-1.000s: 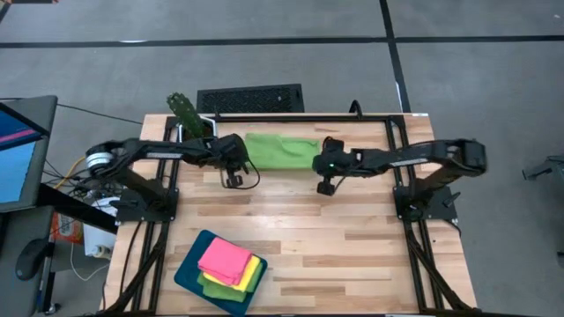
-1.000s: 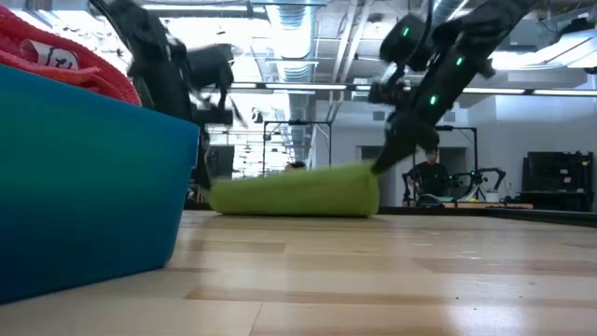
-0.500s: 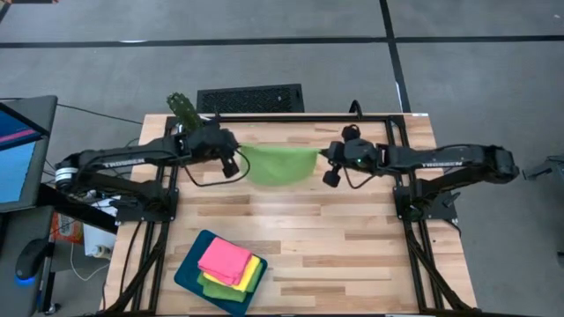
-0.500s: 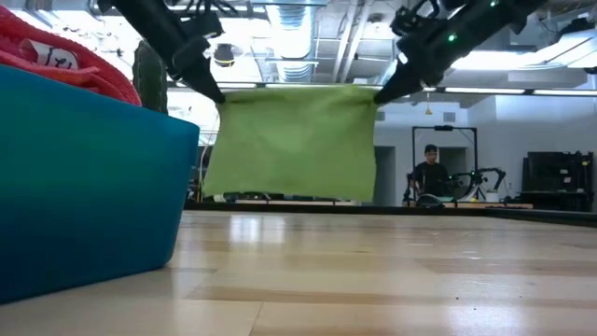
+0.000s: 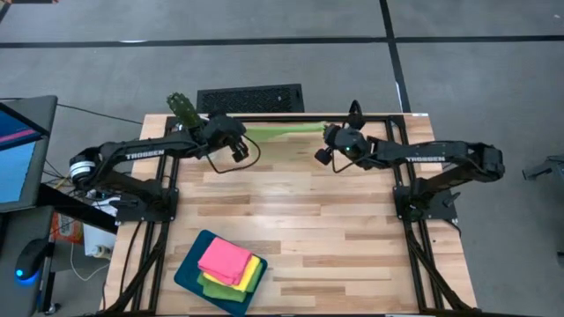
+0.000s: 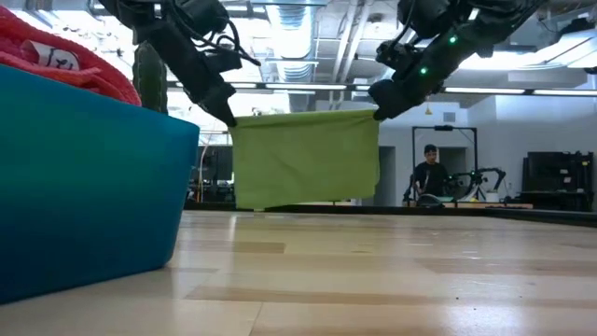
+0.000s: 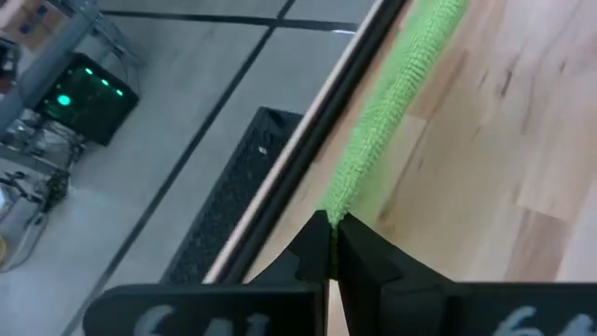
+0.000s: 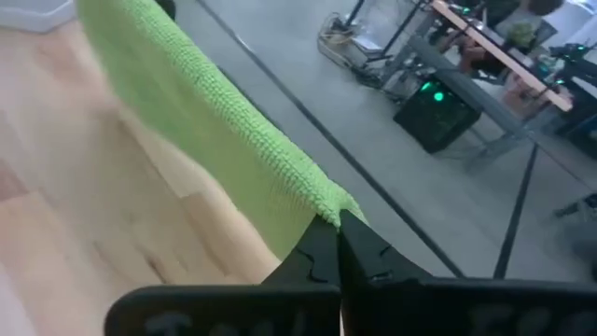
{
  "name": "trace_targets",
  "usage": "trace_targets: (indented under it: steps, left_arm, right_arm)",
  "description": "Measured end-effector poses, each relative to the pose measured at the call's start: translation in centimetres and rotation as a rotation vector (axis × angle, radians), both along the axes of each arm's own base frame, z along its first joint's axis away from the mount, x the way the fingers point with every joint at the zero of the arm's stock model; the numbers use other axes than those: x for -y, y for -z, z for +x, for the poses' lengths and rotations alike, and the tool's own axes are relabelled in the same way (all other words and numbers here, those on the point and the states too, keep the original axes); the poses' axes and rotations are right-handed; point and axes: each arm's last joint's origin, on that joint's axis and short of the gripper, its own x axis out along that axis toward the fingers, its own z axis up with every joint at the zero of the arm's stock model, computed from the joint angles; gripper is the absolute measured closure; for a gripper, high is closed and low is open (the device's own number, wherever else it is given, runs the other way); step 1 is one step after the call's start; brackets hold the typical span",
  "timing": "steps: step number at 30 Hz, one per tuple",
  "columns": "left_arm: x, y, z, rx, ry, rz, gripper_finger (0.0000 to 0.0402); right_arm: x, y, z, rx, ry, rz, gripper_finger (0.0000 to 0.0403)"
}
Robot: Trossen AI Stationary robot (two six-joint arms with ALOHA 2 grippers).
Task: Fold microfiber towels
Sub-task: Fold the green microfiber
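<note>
A lime green microfiber towel (image 6: 306, 159) hangs as a flat sheet between my two grippers over the table's far edge; from above it shows as a thin strip (image 5: 284, 129). My left gripper (image 6: 230, 119) is shut on its upper left corner and my right gripper (image 6: 376, 111) on its upper right corner. The towel's lower edge (image 6: 303, 205) is close to the table top; I cannot tell whether it touches. More towels, pink (image 5: 225, 259) over yellow and green ones, lie folded in a stack. My left gripper pinches the towel's upper corner (image 7: 341, 200) between its two fingertips, coming slanting down from the table's left. The cloth hangs below the fingers, and its top edge runs nearly straight to the other gripper. My right gripper pinches the opposite upper corner (image 8: 325, 202) between its fingertips, coming slanting down from the table's right. The towel hangs below the hold with its top edge drawn nearly straight.
The stack of folded towels sits in a dark teal tray (image 5: 187, 275) at the near left, looming large in the low view (image 6: 93, 187). A green cactus-like object (image 5: 183, 109) stands at the far left corner. A person (image 6: 430, 174) is in the room behind.
Both grippers have risen and gone toward the table's far edge, tipping from pointing down to nearer level, shut all the while. The towel, spread out low over the table a second ago, has been lifted by its two corners and now hangs spread out.
</note>
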Motion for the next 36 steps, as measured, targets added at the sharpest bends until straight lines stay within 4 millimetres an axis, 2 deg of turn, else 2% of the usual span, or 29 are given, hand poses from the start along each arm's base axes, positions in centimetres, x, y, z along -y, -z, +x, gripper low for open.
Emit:
trace_targets:
  steps: [3,5,9,13,16,18,21,26,36]
  left_arm:
    - [0.7,0.3,0.0,-0.007,0.007,-0.021,0.0401]
    - [1.5,1.5,-0.1,-0.029,0.030,-0.053,0.0401]
    - [3.7,4.5,-0.4,-0.072,0.095,-0.162,0.0401]
    - [6.6,6.4,-0.7,-0.095,0.134,-0.256,0.0401]
    - [8.5,6.9,-0.6,-0.112,0.184,-0.298,0.0401]
    - [9.2,6.8,-0.5,-0.114,0.202,-0.281,0.0401]
    - [9.2,6.6,-0.3,-0.103,0.183,-0.208,0.0401]
    - [7.3,6.2,-0.2,-0.078,0.136,-0.147,0.0401]
    - [3.5,6.4,-0.6,-0.026,0.107,-0.219,0.0401]
  right_arm:
    - [-0.9,0.2,0.1,-0.014,-0.024,0.016,0.0397]
    - [-1.9,0.7,0.3,-0.033,-0.041,0.047,0.0397]
    - [-4.7,2.4,0.6,-0.102,-0.103,0.155,0.0397]
    - [-8.1,4.0,0.6,-0.148,-0.165,0.278,0.0397]
    - [-10.2,5.0,0.7,-0.174,-0.197,0.308,0.0397]
    - [-10.6,5.5,0.9,-0.181,-0.192,0.322,0.0397]
    - [-10.0,6.6,1.2,-0.196,-0.137,0.343,0.0396]
    - [-7.7,8.0,1.6,-0.207,-0.033,0.379,0.0396]
    - [-3.7,7.7,1.4,-0.159,0.041,0.465,0.0396]
